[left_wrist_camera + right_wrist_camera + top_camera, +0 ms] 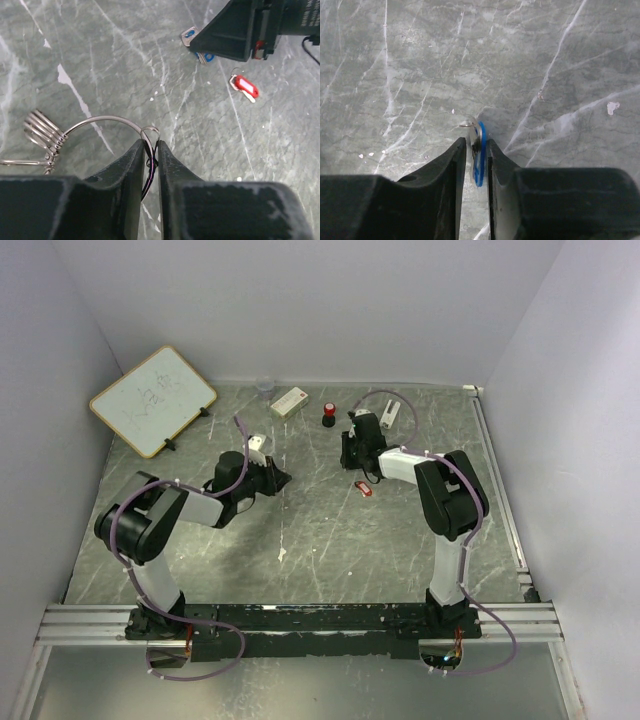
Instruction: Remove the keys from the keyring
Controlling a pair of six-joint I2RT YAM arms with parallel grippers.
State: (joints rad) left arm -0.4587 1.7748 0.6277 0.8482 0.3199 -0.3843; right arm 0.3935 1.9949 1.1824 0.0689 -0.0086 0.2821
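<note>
Right fingers [445, 185] along edge-on blue key [479, 155]

Two black two-finger hands are showing over the grey marbled counter [330, 540]. The right hand [476, 145] is pinching one blue-headed silvery key [479, 170], and one red-headed key [244, 86] is lying just beside it. The left hand [150, 145] is pinching one small silvery loop [150, 132], with one thin silvery wire keyring [100, 120] arcing beside its fingertips.
</note>
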